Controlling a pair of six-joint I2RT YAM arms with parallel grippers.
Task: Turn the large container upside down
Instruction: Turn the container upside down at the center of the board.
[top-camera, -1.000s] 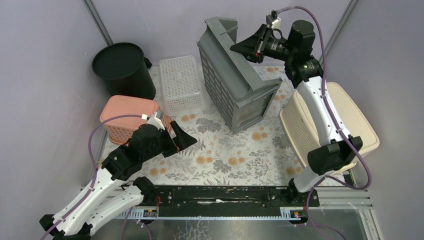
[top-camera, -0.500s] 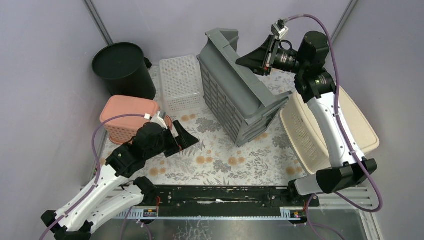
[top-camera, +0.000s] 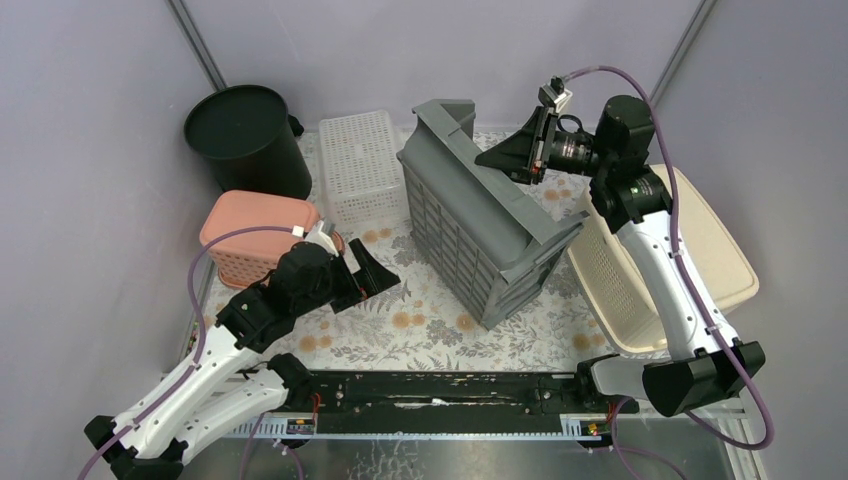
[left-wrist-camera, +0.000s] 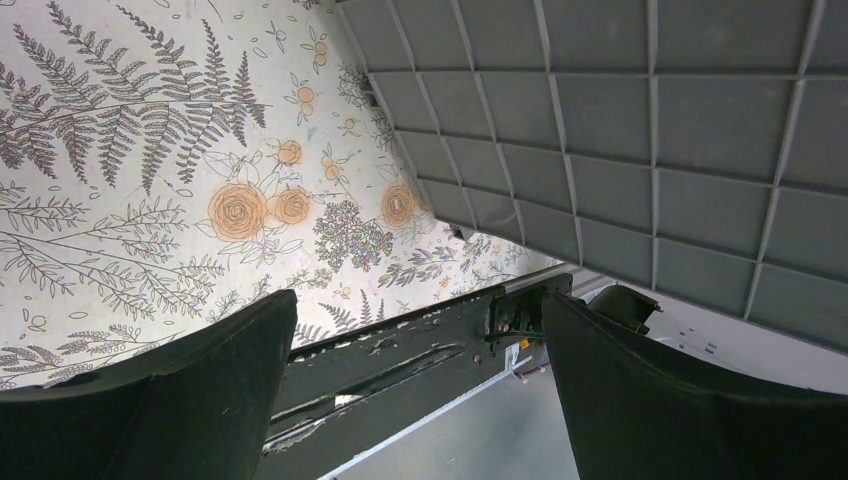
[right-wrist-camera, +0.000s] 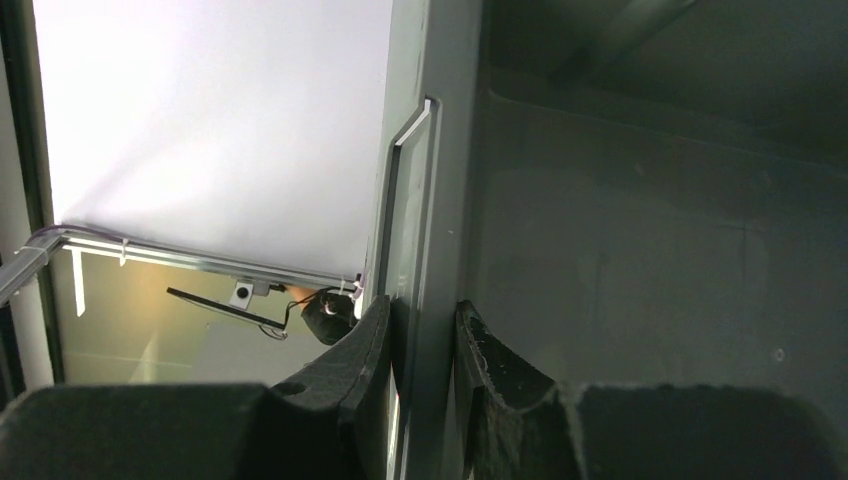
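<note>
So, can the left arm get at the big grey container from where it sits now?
Probably yes. The left end effector is open and faces the grey container, with only bare floral mat between them. The right end effector grips its upper rim, away from that side.

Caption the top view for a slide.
Tilted grey crate gripped by its rim in the right jaws; left jaws open beside the pink basket, above the floral mat.

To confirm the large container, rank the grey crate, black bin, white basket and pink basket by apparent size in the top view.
1. grey crate
2. black bin
3. white basket and pink basket: look alike; pink partly hidden.
</note>
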